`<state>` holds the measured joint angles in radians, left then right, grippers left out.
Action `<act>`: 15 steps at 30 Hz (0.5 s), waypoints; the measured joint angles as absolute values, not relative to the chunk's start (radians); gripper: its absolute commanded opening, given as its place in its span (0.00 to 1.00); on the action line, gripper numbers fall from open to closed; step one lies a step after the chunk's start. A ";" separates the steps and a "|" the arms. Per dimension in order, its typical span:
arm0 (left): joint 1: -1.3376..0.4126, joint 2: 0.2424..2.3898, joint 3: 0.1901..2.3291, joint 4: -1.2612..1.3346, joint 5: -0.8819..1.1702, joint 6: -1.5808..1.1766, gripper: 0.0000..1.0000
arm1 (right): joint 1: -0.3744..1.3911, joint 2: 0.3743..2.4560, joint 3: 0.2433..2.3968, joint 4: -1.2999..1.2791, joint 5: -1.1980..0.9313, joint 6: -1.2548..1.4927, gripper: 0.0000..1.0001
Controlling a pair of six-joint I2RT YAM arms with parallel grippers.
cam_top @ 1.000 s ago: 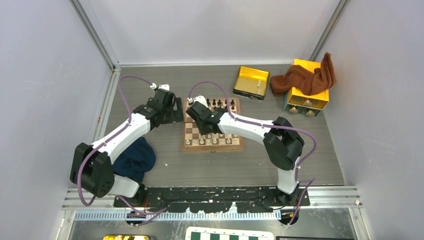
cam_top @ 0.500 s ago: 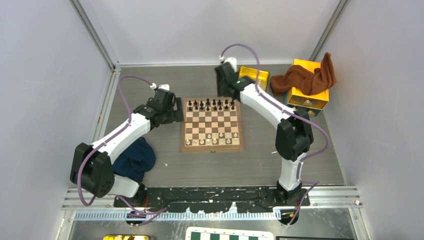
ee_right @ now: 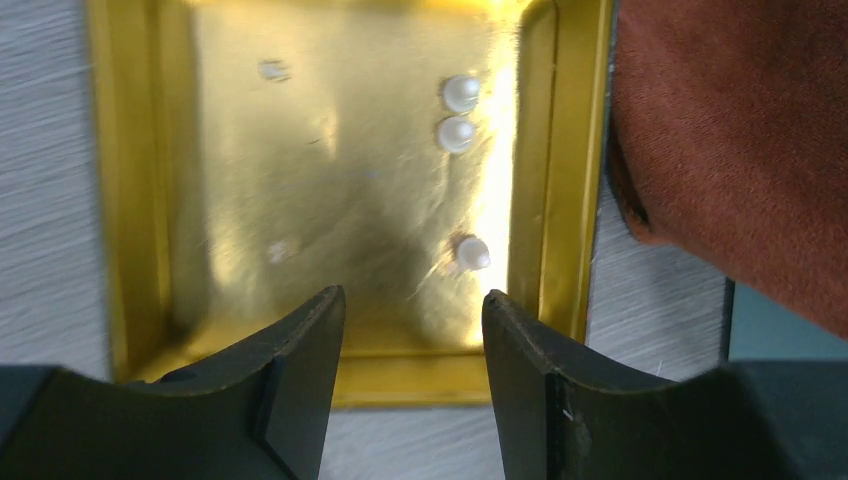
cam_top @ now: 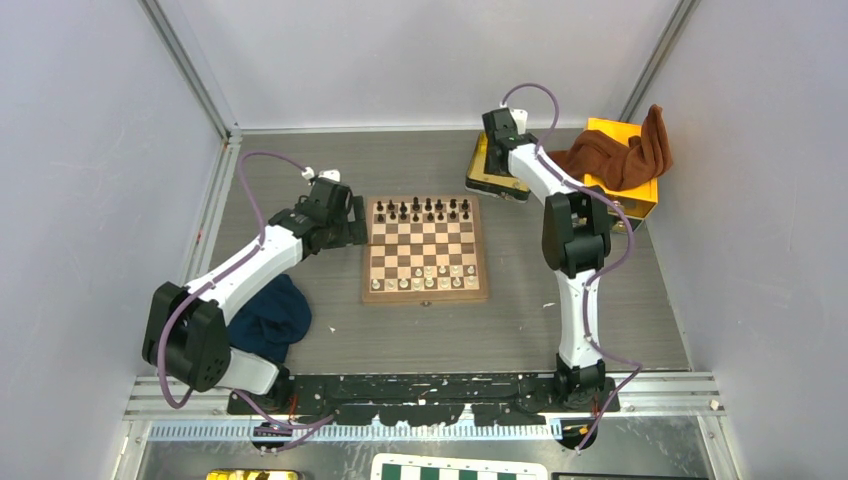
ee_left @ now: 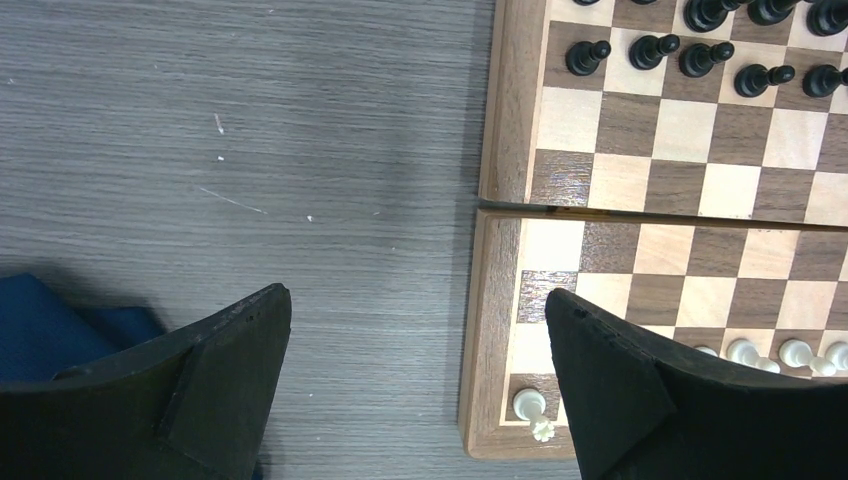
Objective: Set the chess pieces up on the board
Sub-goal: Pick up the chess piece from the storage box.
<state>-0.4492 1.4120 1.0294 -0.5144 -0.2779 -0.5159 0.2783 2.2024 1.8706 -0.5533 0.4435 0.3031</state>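
Chess pieces (ee_left: 650, 48) stood in two groups on the board (cam_top: 425, 250), which lay at the centre of the surface (cam_top: 330, 175) in the top view. Dark ones lined its upper edge and white ones (cam_top: 428, 271) its lower edge. Three more white pieces (ee_right: 456, 133) lay in the yellow tray (ee_right: 140, 200), near its right wall, at the upper right of the top view. We recorded the right claw (ee_right: 412, 295) over the lower part of that tray, jaws apart with nothing between them. We recorded the left claw (ee_left: 415, 293) at the board's left border, jaws spread wide and empty, one finger over the bare surface and the other over the board. A brown cloth (ee_right: 720, 150) lay just right of the tray. A blue cloth (cam_top: 268, 315) lay to the lower left of the board.
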 measured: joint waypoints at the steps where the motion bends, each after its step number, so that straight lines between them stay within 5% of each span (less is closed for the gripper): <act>1: -0.449 1.415 1.029 -0.514 -0.278 -0.516 0.98 | 0.269 2.219 1.875 -0.553 0.444 0.304 0.59; 15: -0.449 1.445 1.036 -0.523 -0.281 -0.516 0.98 | 0.172 2.361 2.056 -0.526 0.442 0.305 0.56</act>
